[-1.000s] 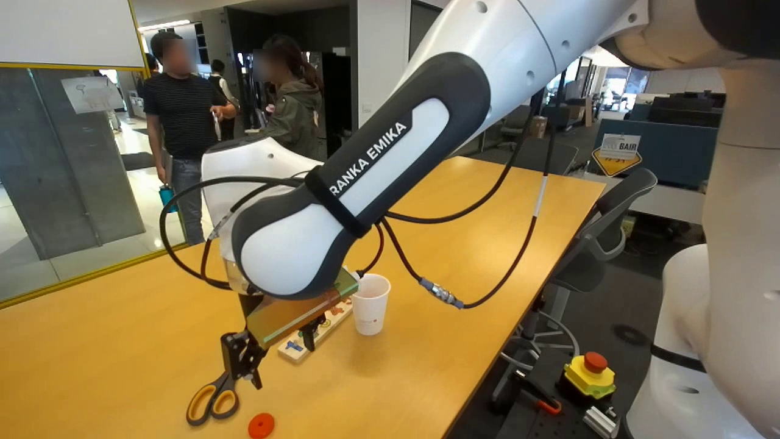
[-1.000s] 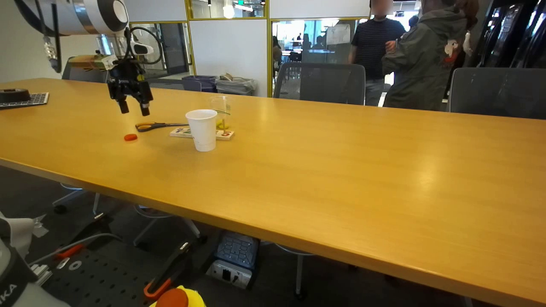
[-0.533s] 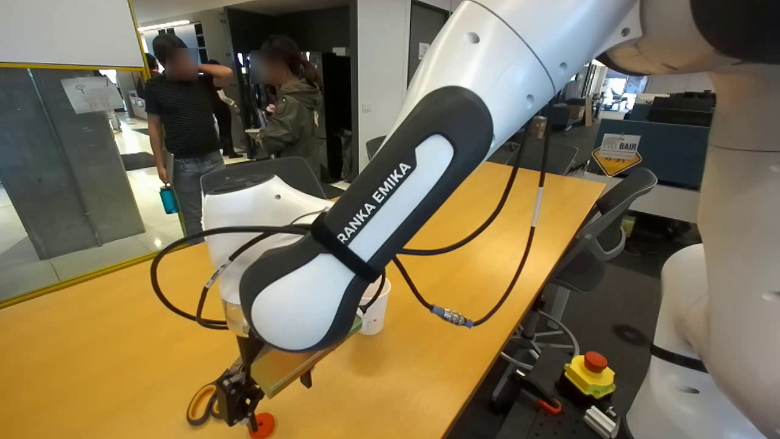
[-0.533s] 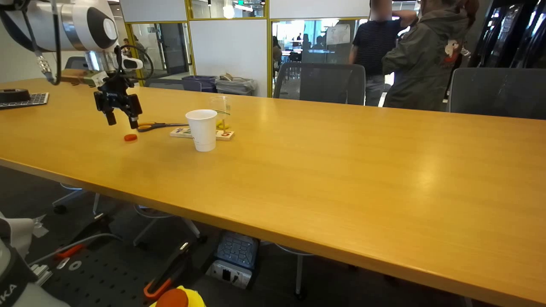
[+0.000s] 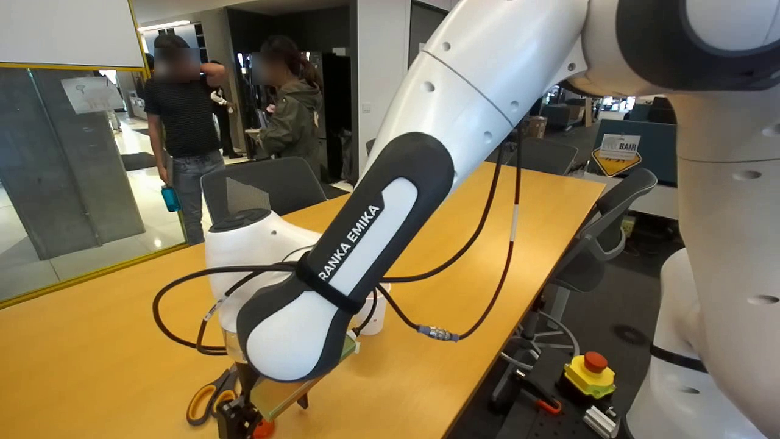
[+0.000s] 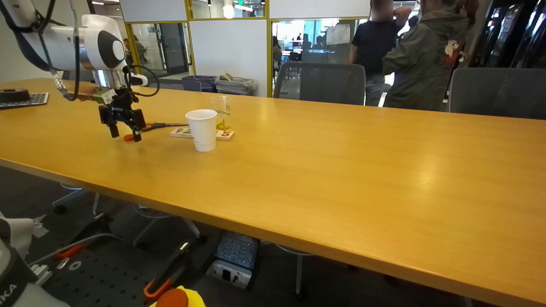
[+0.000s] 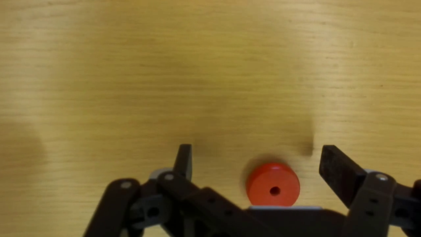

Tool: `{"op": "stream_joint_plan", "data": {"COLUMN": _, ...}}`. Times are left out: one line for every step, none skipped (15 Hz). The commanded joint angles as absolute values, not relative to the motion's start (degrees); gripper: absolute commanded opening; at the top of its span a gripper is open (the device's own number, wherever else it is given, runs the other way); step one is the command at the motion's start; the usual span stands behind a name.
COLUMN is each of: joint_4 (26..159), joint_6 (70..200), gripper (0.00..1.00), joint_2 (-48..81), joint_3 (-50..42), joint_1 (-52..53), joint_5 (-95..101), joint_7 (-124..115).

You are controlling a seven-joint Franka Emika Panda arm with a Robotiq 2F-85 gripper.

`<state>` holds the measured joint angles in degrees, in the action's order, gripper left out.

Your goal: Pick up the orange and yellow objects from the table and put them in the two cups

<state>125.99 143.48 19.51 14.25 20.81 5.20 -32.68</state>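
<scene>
We seem nearly done: one red disc [image 7: 273, 184] waits on the desk [image 6: 362, 170], left of the white cup [image 6: 202, 131] in an exterior view. Our hand [image 7: 257, 158] is spread wide over that red disc, holding nothing. We count two cups, the clear cup [image 6: 219, 103] behind the white cup; yellow pieces [image 6: 219, 125] there, inside or not, defy counting; the white cup's inside is hidden.

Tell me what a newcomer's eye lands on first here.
Likely the big white-and-black arm, slanting across an exterior view. Next, the red disc on the table, showing between the two sides of the open hand in the wrist view. Then the white cup, standing upright in an exterior view.
</scene>
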Motion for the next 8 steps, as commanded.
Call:
{"op": "stream_joint_plan", "data": {"joint_4": 123.28, "joint_6": 145.11, "gripper": 1.00, "joint_2": 21.48, "joint_3": 12.50, "joint_1": 22.83, "joint_5": 5.47, "joint_7": -31.86}}
{"op": "stream_joint_plan", "data": {"joint_4": 123.31, "joint_6": 145.45, "gripper": 1.00, "joint_2": 21.30, "joint_3": 12.34, "joint_1": 23.00, "joint_5": 5.38, "joint_7": -31.81}}
{"op": "stream_joint_plan", "data": {"joint_4": 123.54, "joint_6": 145.84, "gripper": 1.00, "joint_2": 21.03, "joint_3": 12.09, "joint_1": 23.28, "joint_5": 5.49, "joint_7": -31.95}}
{"op": "stream_joint_plan", "data": {"joint_4": 123.96, "joint_6": 146.19, "gripper": 1.00, "joint_2": 20.54, "joint_3": 11.98, "joint_1": 23.46, "joint_5": 5.43, "joint_7": -31.90}}
{"op": "stream_joint_plan", "data": {"joint_4": 124.44, "joint_6": 146.61, "gripper": 1.00, "joint_2": 19.97, "joint_3": 11.94, "joint_1": 23.57, "joint_5": 5.32, "joint_7": -31.80}}
{"op": "stream_joint_plan", "data": {"joint_4": 125.06, "joint_6": 147.43, "gripper": 1.00, "joint_2": 19.47, "joint_3": 11.98, "joint_1": 23.65, "joint_5": 5.23, "joint_7": -31.72}}
{"op": "stream_joint_plan", "data": {"joint_4": 125.49, "joint_6": 147.97, "gripper": 1.00, "joint_2": 19.10, "joint_3": 11.98, "joint_1": 23.75, "joint_5": 5.32, "joint_7": -31.66}}
{"op": "stream_joint_plan", "data": {"joint_4": 125.74, "joint_6": 148.49, "gripper": 1.00, "joint_2": 18.84, "joint_3": 11.90, "joint_1": 23.89, "joint_5": 5.54, "joint_7": -31.72}}
